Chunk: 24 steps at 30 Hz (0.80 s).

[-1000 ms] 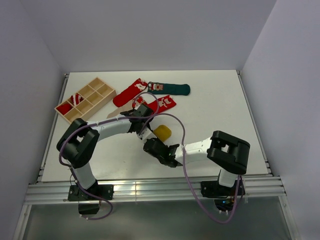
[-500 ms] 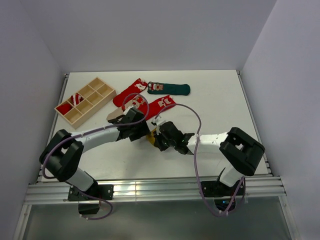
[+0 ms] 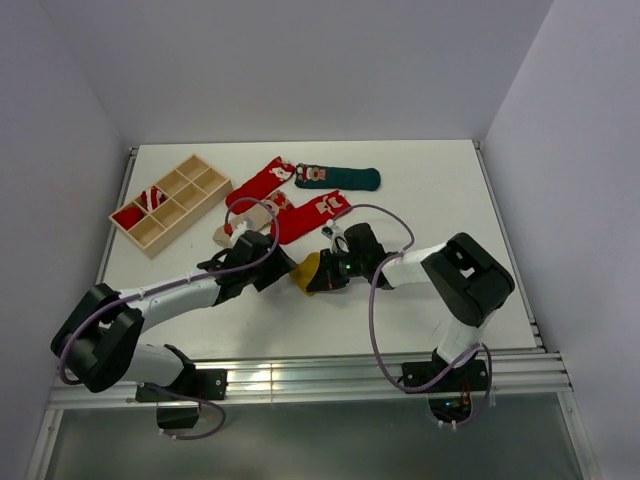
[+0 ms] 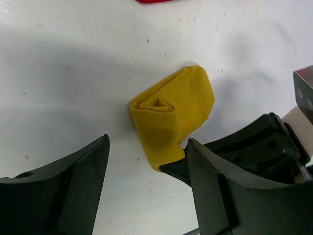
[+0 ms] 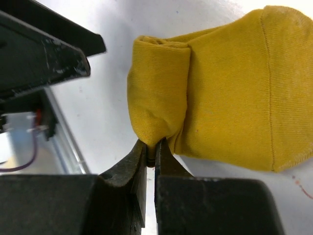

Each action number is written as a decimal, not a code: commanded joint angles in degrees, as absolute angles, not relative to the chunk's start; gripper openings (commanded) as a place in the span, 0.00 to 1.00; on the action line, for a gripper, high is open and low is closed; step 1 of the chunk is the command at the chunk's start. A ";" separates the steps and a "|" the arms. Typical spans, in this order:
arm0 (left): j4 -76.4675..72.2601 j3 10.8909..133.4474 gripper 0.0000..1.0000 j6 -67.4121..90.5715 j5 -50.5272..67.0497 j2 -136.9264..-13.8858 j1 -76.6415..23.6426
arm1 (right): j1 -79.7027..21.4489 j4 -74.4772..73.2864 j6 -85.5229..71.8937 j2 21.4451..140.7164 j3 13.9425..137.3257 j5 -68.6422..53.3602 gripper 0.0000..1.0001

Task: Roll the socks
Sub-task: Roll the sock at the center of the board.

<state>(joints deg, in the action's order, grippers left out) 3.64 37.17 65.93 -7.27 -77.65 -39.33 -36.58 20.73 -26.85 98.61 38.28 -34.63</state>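
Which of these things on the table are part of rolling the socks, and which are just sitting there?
Job:
- yellow sock, pinched by the right tool
- far red sock
- near red sock
- green sock
- beige sock
- striped sock

Lying about:
- wooden tray

Rolled sock (image 3: 306,270) between left claw (image 3: 281,267) and right claw (image 3: 325,275), flat socks (image 3: 310,213) behind.
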 commanded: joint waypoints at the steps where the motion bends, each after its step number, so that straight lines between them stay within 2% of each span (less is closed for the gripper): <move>1: -2.63 36.12 0.69 68.64 -5.01 -79.36 -39.20 | -34.81 21.88 -31.11 102.56 38.93 -42.62 0.00; 9: -7.20 35.77 0.69 69.70 -3.43 -84.11 -39.81 | -32.87 25.75 -34.71 109.51 40.25 -47.11 0.00; 14: -4.31 36.56 0.63 70.31 -5.88 -85.96 -40.08 | -32.08 25.93 -35.33 110.21 40.43 -47.02 0.00; 21: -1.32 36.91 0.46 70.93 -7.99 -87.27 -40.08 | -31.64 26.20 -35.60 109.78 39.64 -46.94 0.00; 24: -0.09 38.05 0.32 70.14 -8.35 -87.54 -40.08 | -31.73 24.01 -33.50 106.71 38.85 -44.48 0.00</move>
